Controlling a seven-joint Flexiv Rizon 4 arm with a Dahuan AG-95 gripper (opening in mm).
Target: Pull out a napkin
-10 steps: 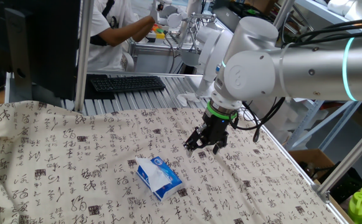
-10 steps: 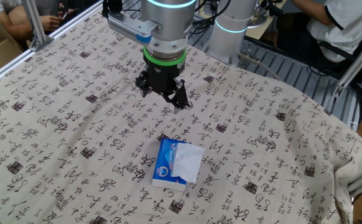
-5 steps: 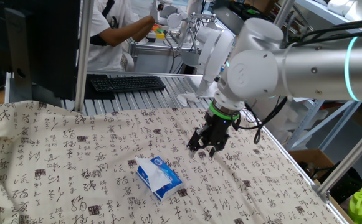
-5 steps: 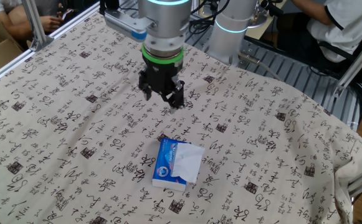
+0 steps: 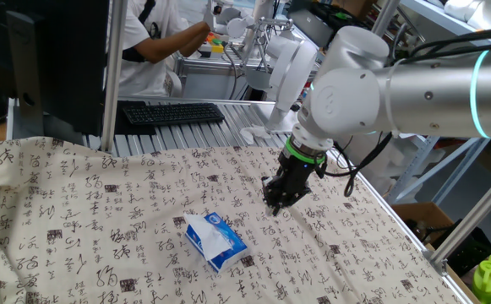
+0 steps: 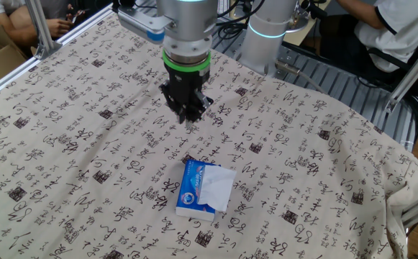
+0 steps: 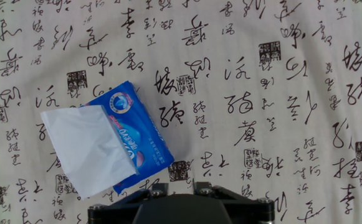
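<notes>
Calligraphy cloth (image 6: 86,144) bears the napkin (image 6: 216,188) atop its pack (image 6: 196,193), just ahead of the clenched, empty gripper (image 6: 188,117).

pincer (image 7: 179,202) fingertips visible in hand view

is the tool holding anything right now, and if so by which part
Nothing is held. The tool hangs above the cloth, apart from the napkin lying on the tissue pack.
</notes>
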